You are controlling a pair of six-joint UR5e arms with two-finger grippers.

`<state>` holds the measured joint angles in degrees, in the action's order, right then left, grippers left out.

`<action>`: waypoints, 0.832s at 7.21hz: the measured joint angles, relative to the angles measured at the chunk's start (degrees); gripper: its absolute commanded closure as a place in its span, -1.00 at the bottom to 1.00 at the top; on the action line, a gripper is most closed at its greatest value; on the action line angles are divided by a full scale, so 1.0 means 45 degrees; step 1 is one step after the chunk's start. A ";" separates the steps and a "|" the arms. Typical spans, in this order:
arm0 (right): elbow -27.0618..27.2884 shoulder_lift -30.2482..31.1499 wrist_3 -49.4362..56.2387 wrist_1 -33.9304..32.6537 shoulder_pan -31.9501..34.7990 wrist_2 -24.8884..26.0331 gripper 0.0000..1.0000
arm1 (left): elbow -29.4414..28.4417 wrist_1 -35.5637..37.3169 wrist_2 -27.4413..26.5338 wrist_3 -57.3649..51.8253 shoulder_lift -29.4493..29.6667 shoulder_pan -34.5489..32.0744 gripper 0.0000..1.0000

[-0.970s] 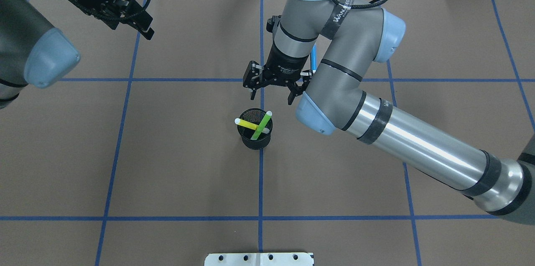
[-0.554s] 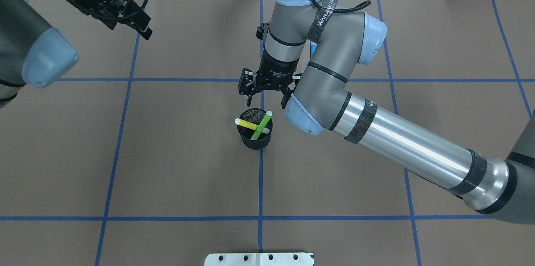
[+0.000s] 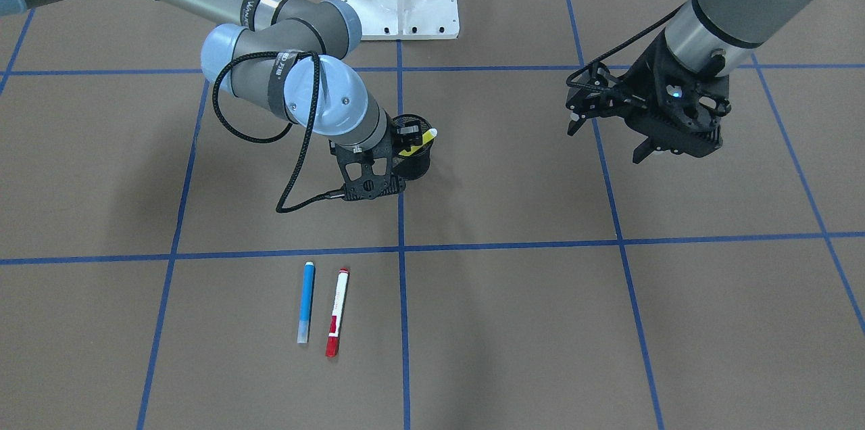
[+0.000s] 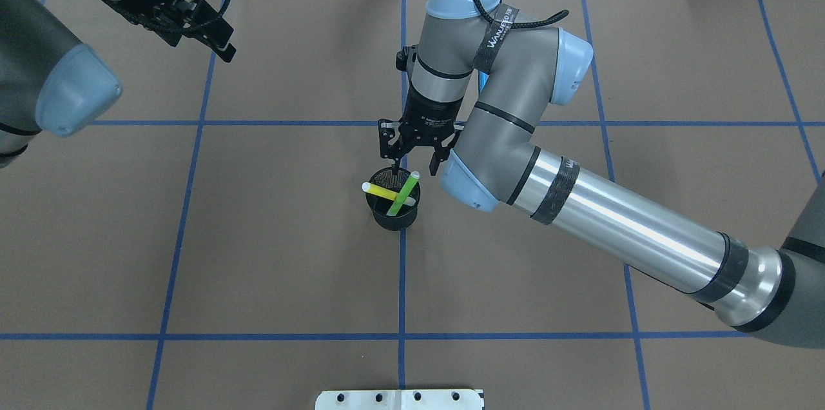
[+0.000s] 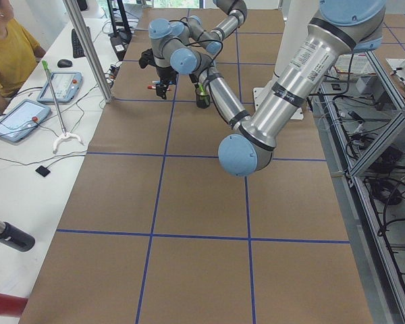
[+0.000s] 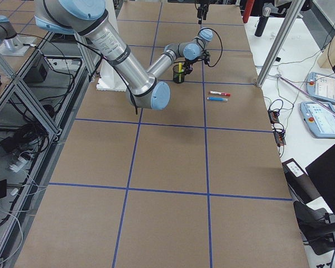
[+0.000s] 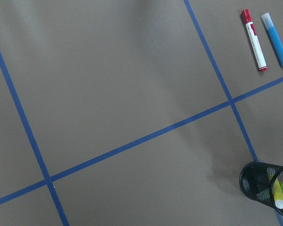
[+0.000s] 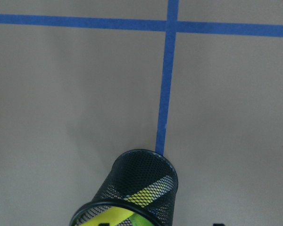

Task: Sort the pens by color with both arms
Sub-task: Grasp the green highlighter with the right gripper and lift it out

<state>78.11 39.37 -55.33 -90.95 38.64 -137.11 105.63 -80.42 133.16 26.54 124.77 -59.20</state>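
Green pen (image 4: 405,194) crossed over yellow pen (image 4: 380,191) in mesh cup (image 4: 394,220), green tip leaning toward right gripper (image 4: 413,168) at far rim: spread wide, empty, much nearer than left gripper (image 3: 606,145), likewise spread, empty. Blue pen (image 3: 307,301), red-capped pen (image 3: 337,312) flat on table beyond.

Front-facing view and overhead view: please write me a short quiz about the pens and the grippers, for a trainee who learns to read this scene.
1. True or false: the blue pen and the red pen lie side by side on the table, outside the cup.
2. Which pens are in the cup? A: blue and red. B: the yellow pen and the green pen. C: red and green.
3. Which gripper is close to the cup, and is it open or shut?

Key: 1 true. 2 B. 3 the right gripper, open.
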 measured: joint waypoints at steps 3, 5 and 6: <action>0.0146 0.0018 -0.0003 -0.0273 -0.0011 -0.0146 0.58 | -0.0015 0.0009 0.0000 0.0008 0.0008 0.0041 -0.98; 0.0169 0.0020 -0.0003 -0.0295 -0.0012 -0.0155 0.64 | -0.0017 0.0006 0.0000 0.0014 0.0008 0.0048 -0.98; 0.0212 0.0002 -0.0007 -0.0302 -0.0009 -0.0156 0.68 | -0.0017 0.0013 -0.0001 0.0018 0.0008 0.0049 -0.98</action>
<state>79.07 39.38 -55.36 -92.30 38.60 -137.81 105.56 -80.36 133.15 26.62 124.80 -58.98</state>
